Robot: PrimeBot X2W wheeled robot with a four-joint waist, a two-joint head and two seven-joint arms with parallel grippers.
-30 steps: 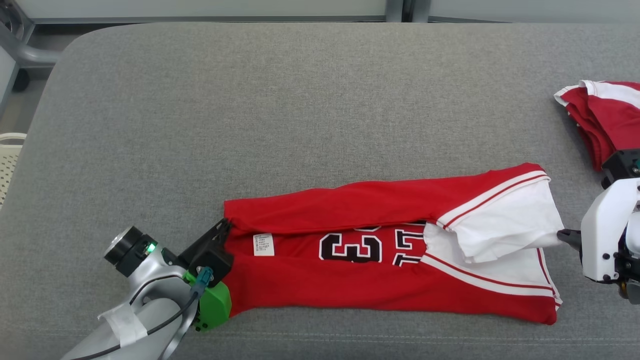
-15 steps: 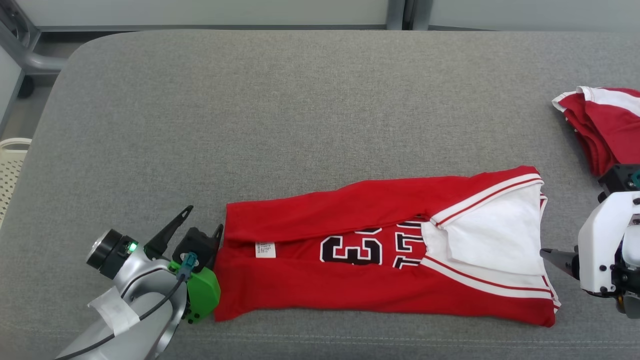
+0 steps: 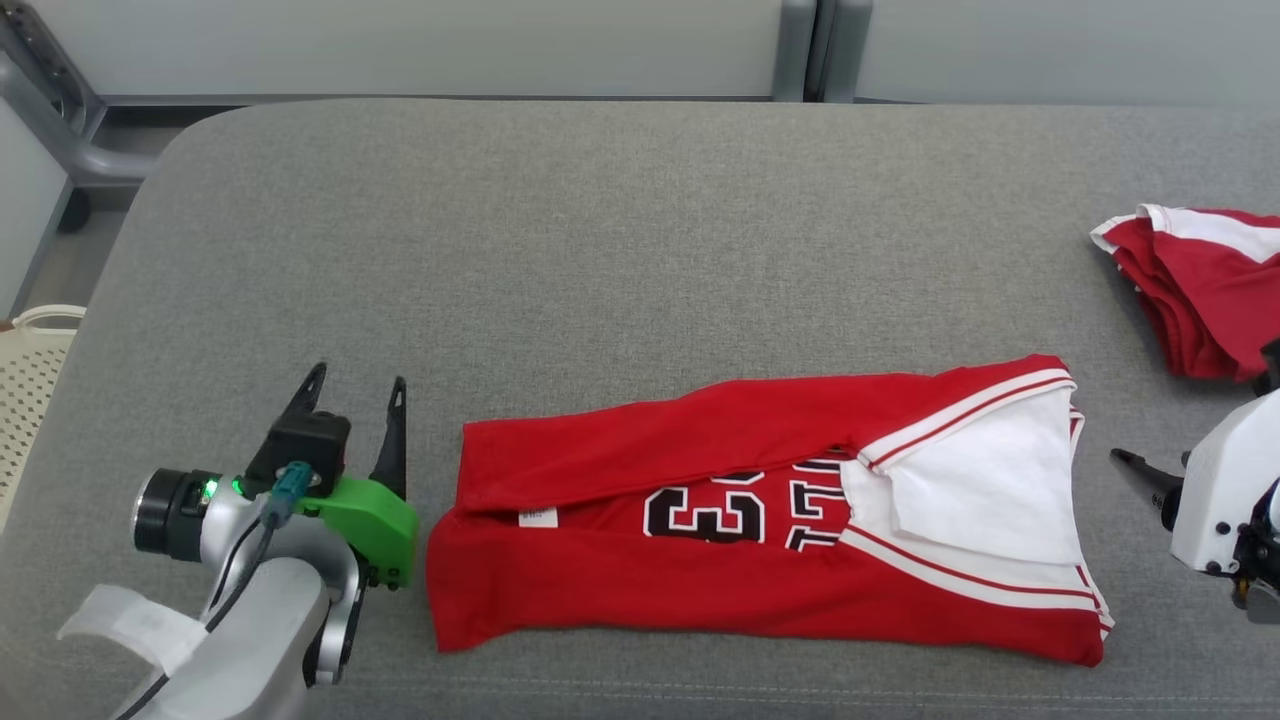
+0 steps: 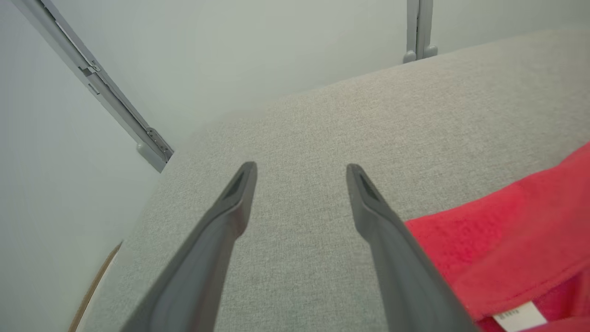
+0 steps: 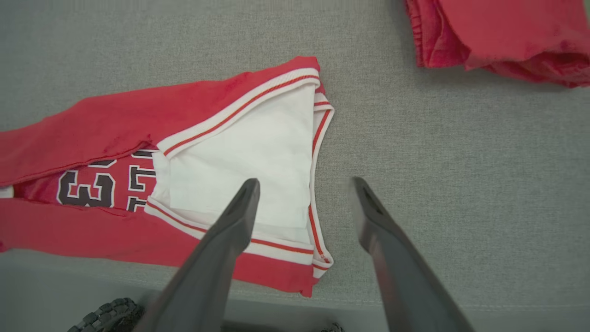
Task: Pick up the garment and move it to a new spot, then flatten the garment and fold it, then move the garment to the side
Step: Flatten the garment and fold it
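A red shirt (image 3: pixel 700 590) lies flat on the grey surface (image 3: pixel 600 250), near the front edge and a bit right of the middle. It is folded into a long strip that runs left to right. The far side and the near side are both folded in over the middle. Between them shows a black and white number (image 3: pixel 705 512). The right end of the shirt is white with thin red stripes. A small white tag (image 3: pixel 538 516) peeks out close to the left end.

The left claw (image 3: pixel 357 380) sits just left of the shirt. Its two dark fingers are spread wide and point to the far side. It holds nothing, and a strip of grey shows between it and the shirt.

The right claw (image 5: pixel 305 182) is just right of the white end. Its fingers are spread wide too, with nothing in them. In the right wrist view one finger is over the white part and the other is over bare grey. It looks lifted off the cloth, but I cannot be sure.

More red cloth (image 3: pixel 1200 290) lies bunched at the far right, well apart from the shirt. A pale basket (image 3: pixel 30 370) stands off the left edge.
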